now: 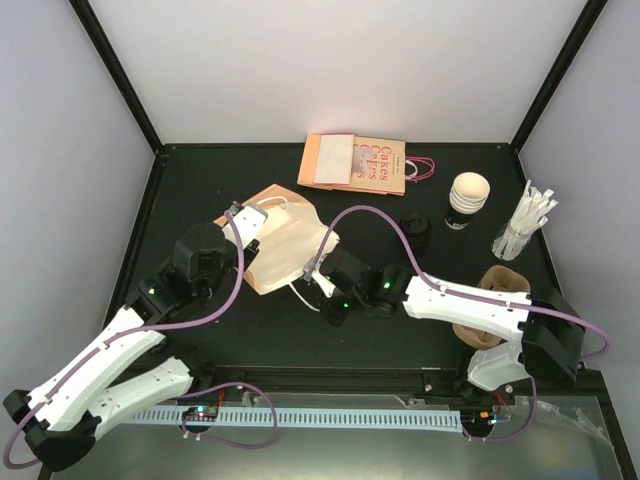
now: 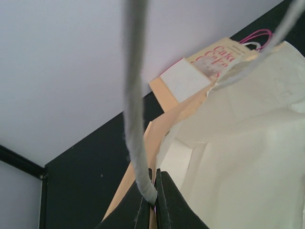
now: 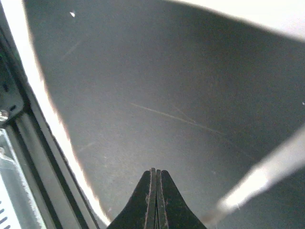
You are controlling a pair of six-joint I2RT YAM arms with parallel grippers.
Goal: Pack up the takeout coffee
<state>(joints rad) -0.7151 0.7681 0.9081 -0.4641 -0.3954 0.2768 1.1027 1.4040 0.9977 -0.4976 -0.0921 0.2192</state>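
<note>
Left gripper (image 2: 154, 187) pinches the rim of the paper bag (image 1: 285, 250), which lies left of centre on the black table (image 1: 385, 345). Right gripper (image 3: 156, 175), at the bag's near right edge, has its fingers pressed together with nothing visible between them. The open black cup (image 1: 467, 198) stands upright at far right, and its lid (image 1: 417, 227) lies apart, just to its left.

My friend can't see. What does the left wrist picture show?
The left gripper pinches the rim of a pale paper bag. Behind it sits a printed bag with pink handles on the black table.
</note>
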